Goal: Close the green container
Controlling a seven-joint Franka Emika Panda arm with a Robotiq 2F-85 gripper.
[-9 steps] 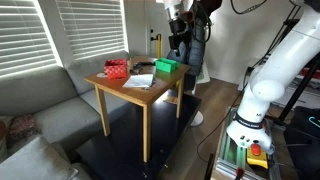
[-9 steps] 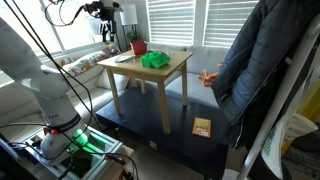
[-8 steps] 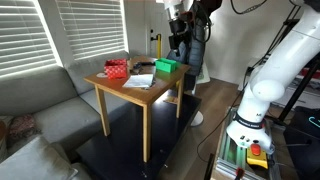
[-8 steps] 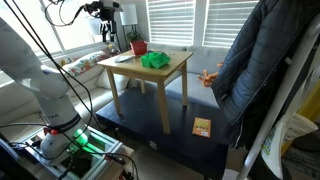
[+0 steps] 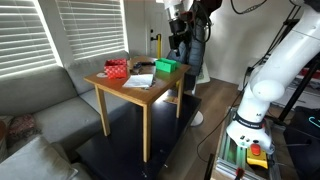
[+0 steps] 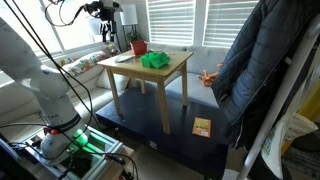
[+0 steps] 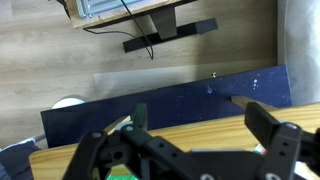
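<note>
The pincer (image 7: 200, 128) hangs above the desk (image 5: 112, 83) edge with its jaws spread wide, gripping nothing. The green container (image 5: 166, 67) rests on the desk below it, apart from the red box (image 5: 117, 69).

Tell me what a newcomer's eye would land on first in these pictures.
The bright green container stands out on the small wooden table, with a red box apart from it on the same top. The gripper hangs high over the table's edge, jaws open in the wrist view, touching nothing. In an exterior view a dark jacket fills the right side of the picture.
</note>
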